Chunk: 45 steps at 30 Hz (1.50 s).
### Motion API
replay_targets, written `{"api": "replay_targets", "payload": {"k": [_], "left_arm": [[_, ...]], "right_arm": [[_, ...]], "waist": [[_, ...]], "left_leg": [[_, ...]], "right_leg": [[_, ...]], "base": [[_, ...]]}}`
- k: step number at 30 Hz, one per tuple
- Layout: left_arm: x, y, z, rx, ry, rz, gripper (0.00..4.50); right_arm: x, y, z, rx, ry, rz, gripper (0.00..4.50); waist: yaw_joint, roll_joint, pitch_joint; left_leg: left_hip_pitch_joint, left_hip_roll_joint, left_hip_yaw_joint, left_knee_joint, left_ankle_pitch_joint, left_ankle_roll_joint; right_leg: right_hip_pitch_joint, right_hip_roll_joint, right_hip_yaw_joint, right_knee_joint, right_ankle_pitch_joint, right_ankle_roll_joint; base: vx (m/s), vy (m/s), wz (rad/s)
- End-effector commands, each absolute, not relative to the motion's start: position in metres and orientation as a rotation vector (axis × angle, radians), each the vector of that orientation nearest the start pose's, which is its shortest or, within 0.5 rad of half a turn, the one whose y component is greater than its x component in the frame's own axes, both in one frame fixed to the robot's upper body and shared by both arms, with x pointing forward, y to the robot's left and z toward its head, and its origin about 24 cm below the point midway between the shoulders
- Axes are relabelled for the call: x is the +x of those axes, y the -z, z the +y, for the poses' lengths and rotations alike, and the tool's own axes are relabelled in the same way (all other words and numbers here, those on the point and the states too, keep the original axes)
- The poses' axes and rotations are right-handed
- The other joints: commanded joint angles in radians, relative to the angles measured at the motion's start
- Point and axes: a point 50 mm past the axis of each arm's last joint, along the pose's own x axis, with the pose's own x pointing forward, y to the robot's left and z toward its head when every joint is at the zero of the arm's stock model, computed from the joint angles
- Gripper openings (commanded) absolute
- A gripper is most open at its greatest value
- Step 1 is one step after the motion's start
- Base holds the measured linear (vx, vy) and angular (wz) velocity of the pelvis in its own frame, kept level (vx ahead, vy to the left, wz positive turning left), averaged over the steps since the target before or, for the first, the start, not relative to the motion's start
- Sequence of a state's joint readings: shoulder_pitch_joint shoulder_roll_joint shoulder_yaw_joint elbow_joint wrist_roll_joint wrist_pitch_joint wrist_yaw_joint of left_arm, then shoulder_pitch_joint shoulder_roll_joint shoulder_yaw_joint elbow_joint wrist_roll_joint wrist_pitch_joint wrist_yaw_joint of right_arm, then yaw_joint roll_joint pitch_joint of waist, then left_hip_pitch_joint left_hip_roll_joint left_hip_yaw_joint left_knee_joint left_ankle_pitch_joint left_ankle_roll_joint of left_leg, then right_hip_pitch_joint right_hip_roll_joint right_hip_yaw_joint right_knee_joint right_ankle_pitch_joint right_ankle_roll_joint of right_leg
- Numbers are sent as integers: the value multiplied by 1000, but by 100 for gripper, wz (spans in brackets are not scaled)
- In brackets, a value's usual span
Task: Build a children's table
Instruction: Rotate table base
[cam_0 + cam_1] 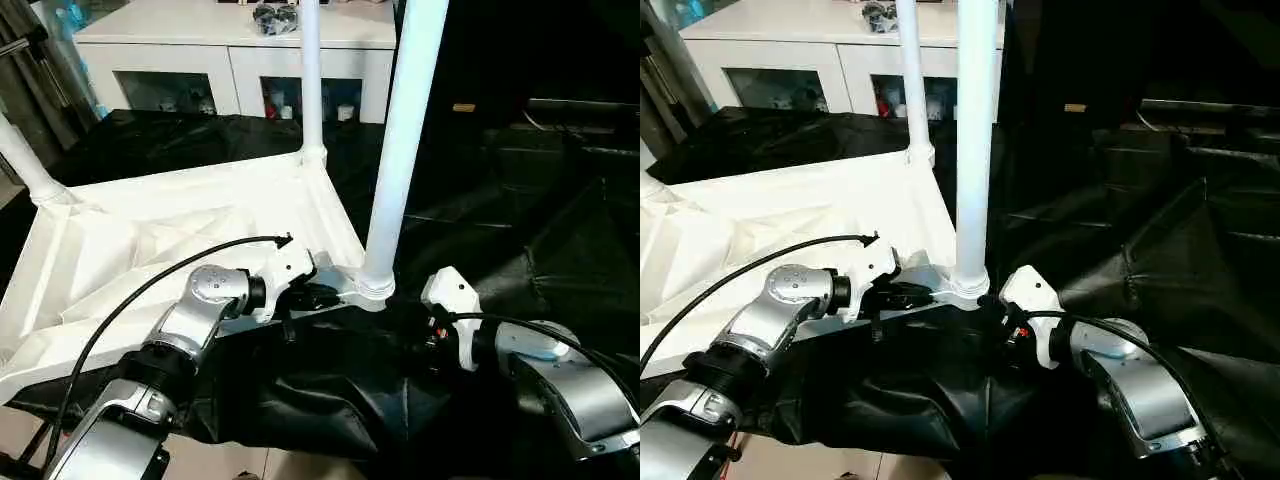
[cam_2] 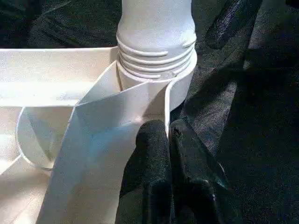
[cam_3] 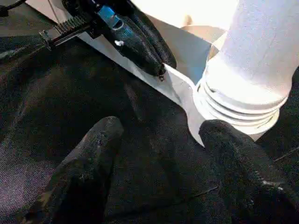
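I see the tabletop (image 1: pixel 150 240) lying upside down on black cloth (image 1: pixel 480 260), ribs up. Nearest leg (image 1: pixel 400 140) stands upright in the corner socket (image 2: pixel 156 70), just ahead of both jaws. Left gripper (image 2: pixel 168 135): jaws pinched shut on the tabletop's thin rim beside that socket. Right gripper (image 3: pixel 161 135): jaws spread open, holding nothing, one fingertip (image 3: pixel 233 144) just under the socket, over cloth.

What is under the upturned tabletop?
The tabletop lies ribbed side up on black cloth, which spreads around its near and far edges. Whatever the cloth covers beneath it stays hidden.
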<state>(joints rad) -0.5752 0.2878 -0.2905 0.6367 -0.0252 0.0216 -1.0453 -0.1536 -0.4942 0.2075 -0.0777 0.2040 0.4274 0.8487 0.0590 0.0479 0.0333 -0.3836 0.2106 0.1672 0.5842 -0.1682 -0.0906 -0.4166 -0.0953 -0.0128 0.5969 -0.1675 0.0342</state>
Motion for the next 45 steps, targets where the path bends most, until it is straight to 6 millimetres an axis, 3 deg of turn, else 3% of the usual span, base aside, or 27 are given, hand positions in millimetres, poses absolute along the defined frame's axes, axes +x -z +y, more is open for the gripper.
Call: {"api": "replay_targets", "payload": {"k": [1,45], "left_arm": [[312,-31,116,342,1263,407,12],[312,-31,116,342,1263,407,12]], "right_arm": [[250,-56,-152,-213,-1024,394,312],[250,-56,-152,-213,-1024,394,312]], "waist": [[5,-23,-60],[5,-22,-61]], "left_leg": [[7,-5,14,-61,-214,52],[8,-4,14,-60,-209,53]], "right_leg": [[56,-13,6,-63,-178,-210],[56,-13,6,-61,-163,-214]], "base": [[0,0,0],[0,0,0]]}}
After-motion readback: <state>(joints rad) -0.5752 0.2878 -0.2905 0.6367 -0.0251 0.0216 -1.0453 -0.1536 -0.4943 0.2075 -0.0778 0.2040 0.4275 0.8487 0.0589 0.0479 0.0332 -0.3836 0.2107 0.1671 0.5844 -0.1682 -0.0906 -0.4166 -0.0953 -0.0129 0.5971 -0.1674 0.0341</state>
